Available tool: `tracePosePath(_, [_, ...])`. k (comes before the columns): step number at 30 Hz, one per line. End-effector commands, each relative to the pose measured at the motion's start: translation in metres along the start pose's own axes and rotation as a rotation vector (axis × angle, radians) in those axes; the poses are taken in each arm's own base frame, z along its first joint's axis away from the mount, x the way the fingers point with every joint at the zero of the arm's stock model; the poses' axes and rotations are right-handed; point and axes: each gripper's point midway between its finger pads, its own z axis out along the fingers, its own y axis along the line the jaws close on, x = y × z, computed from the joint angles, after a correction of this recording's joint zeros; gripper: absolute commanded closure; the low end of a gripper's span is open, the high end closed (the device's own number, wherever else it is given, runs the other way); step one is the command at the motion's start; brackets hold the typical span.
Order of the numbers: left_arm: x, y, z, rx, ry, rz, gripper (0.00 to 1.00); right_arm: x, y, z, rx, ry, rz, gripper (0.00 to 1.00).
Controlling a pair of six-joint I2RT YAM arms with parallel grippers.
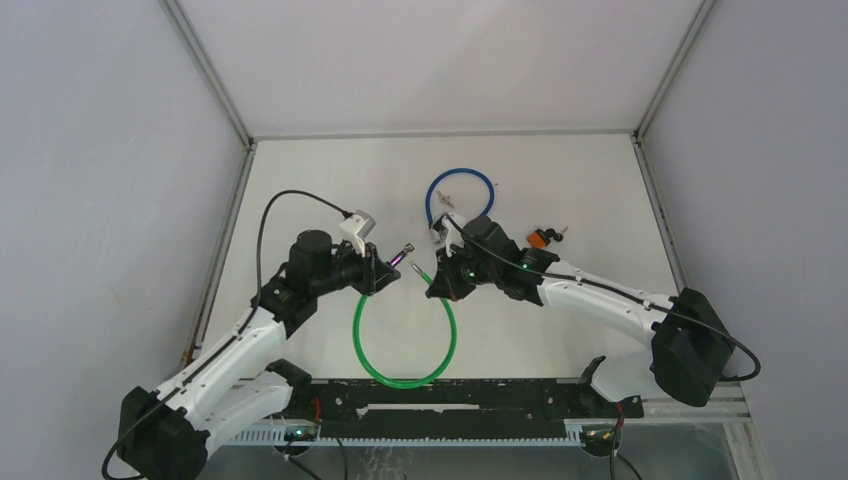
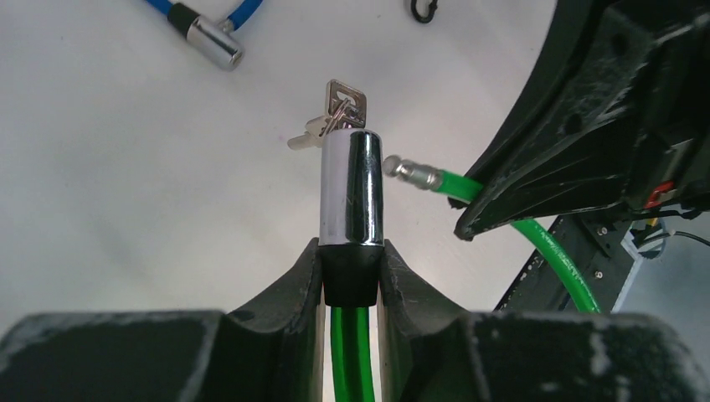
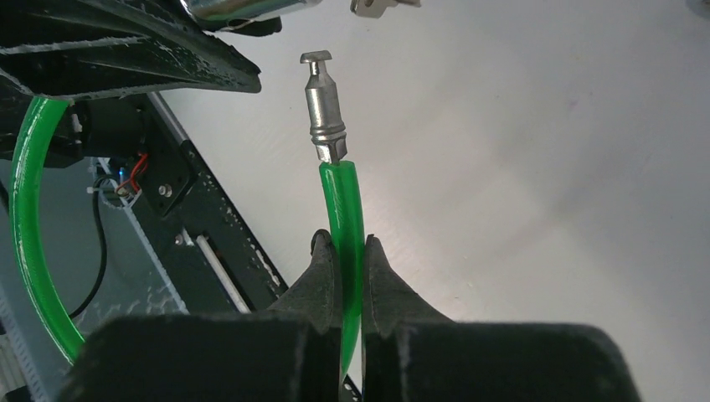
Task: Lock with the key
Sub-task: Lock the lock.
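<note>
A green cable lock is held up in a loop above the white table. My left gripper is shut on the black collar below its chrome lock cylinder and holds it lifted. A bunch of keys sticks out of the cylinder's far end. My right gripper is shut on the green cable just behind its metal pin. The pin's tip sits just beside the cylinder's side, with a small gap. In the wrist views the left gripper and right gripper both clamp tight.
A blue cable lock with its own small key lies at the back of the table, behind the right gripper. An orange-and-black item lies to the right. A black rail runs along the near edge. Grey walls enclose the table.
</note>
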Motion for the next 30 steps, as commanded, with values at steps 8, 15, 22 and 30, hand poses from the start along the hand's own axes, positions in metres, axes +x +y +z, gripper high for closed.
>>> tracePosePath(8, [-0.045,-0.025,-0.011,0.097,-0.16,0.096,1.0,-0.013,0.047,-0.016,-0.156,-0.04,0.036,1.0])
tracePosePath(15, [-0.043,-0.028,-0.01,0.112,-0.153,0.093,1.0,-0.02,0.05,-0.016,-0.164,-0.066,0.035,1.0])
tracePosePath(22, [-0.039,-0.027,-0.008,0.113,-0.134,0.089,1.0,-0.03,0.053,-0.019,-0.167,-0.093,0.022,1.0])
tracePosePath(30, [-0.037,-0.026,-0.007,0.11,-0.122,0.088,1.0,-0.039,0.052,-0.02,-0.151,-0.113,0.014,1.0])
